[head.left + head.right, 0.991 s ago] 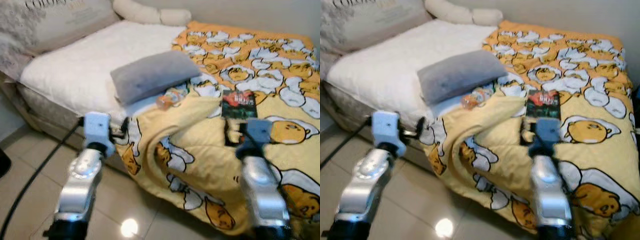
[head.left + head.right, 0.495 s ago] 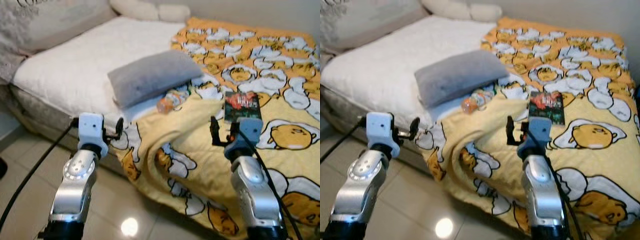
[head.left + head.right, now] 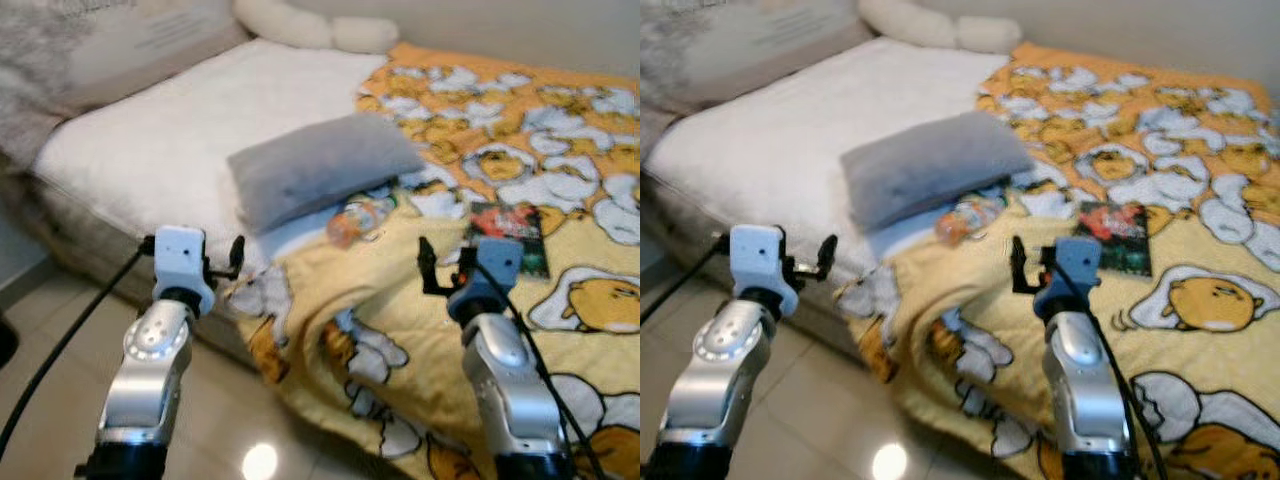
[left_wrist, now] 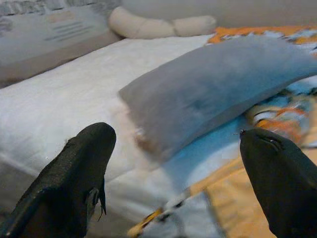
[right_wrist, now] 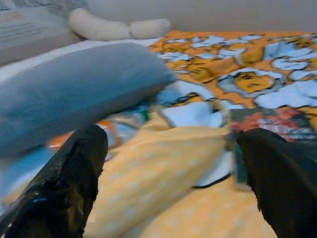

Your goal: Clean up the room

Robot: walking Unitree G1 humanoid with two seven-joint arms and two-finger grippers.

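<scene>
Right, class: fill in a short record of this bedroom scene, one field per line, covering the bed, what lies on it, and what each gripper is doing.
bed: white mattress, part covered by a yellow cartoon-egg blanket
pillow: grey pillow lying across the mattress beside the blanket
bottle: plastic bottle on its side, just in front of the pillow
book: dark book flat on the blanket
left gripper: open, holding nothing, at the bed's near edge
right gripper: open, holding nothing, above the bunched blanket
floor: pale tiles
</scene>
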